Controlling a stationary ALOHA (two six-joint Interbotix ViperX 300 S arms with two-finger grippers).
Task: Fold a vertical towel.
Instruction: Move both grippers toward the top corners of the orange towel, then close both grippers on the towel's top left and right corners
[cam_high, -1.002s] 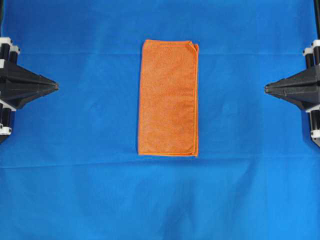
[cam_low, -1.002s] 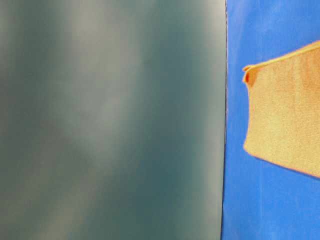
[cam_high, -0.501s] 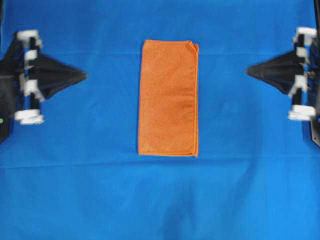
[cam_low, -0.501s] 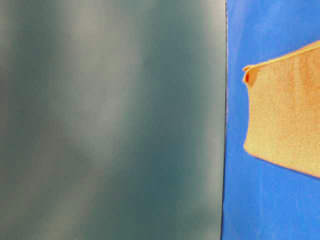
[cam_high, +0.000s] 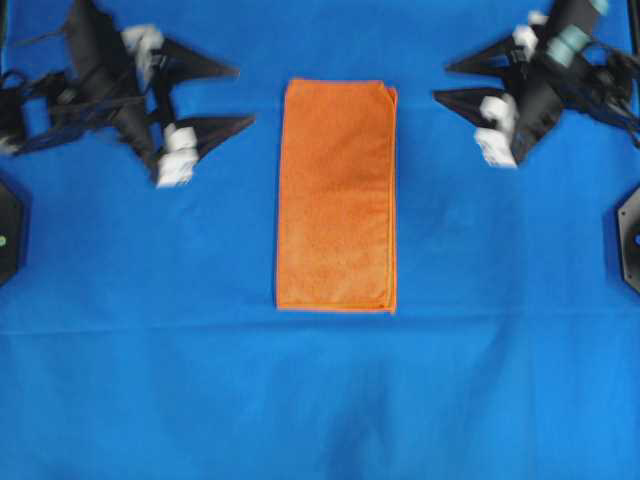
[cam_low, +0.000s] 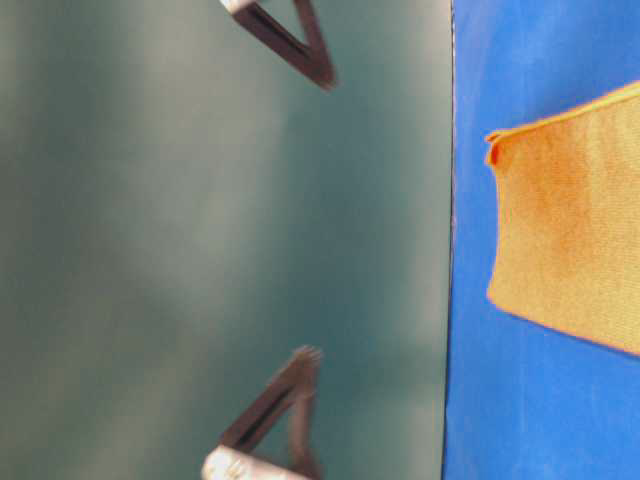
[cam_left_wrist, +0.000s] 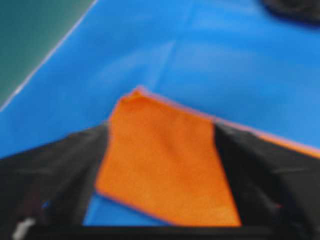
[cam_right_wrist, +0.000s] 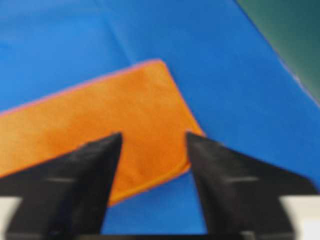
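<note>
Blue cloth (cam_high: 320, 400) covering the surface, orange towel (cam_high: 337, 195) lying flat on it

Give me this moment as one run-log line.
towel: flat on blue cloth, unfolded, untouched | left gripper: open, left of towel's far end | right gripper: open, right of it | fold: not started

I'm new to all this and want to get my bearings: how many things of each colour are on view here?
Orange: 1, the towel
Blue: 1, the cloth cover under the towel
Black: 2, the left pincer and the right pincer, both open, neither touching the towel
Total: 4
</note>
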